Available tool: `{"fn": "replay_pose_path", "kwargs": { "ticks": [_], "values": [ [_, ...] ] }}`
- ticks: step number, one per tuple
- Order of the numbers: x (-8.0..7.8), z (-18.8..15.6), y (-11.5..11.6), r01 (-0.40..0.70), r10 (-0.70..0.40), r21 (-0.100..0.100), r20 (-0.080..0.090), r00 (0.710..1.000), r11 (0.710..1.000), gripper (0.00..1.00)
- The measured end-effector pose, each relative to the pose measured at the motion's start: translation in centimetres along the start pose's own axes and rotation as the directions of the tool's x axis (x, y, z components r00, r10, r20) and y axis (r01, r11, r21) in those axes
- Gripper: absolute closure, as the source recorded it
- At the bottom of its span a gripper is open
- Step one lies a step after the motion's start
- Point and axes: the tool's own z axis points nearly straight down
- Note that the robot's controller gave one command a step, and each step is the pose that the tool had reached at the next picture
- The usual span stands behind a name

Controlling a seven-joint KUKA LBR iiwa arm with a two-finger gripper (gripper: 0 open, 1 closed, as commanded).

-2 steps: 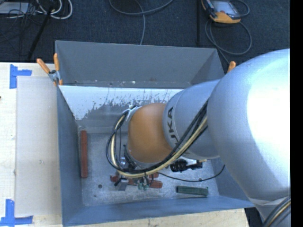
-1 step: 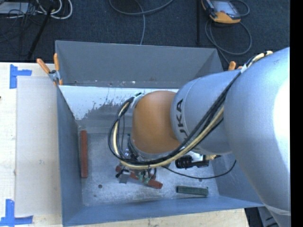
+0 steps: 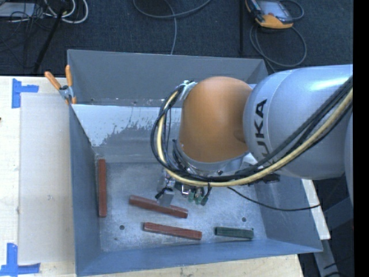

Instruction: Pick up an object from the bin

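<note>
Grey bin (image 3: 115,126) holds end effector (image 3: 167,193) above brown stick (image 3: 158,206).

**Dark floor, pale tabletop**

A dark carpeted floor (image 3: 115,30) runs across the top, strewn with looping cables (image 3: 74,7). An orange-and-grey device (image 3: 270,14) lies on it at upper right. A pale wooden tabletop (image 3: 43,172) fills the left side.
</note>
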Motion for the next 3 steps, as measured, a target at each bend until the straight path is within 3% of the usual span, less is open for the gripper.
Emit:
{"fn": "replay_pose_path", "kwargs": {
  "ticks": [1,2,3],
  "values": [
    [0.1,0.5,0.0,0.000,0.000,0.003,-0.007,1.000,1.000,0.00],
    [-4.4,14.8,-0.1,0.061,-0.061,0.005,-0.010,0.998,0.998,0.00],
    [-11.7,15.3,-1.6,0.188,-0.187,0.003,-0.002,0.982,0.982,0.00]
  ]
}}
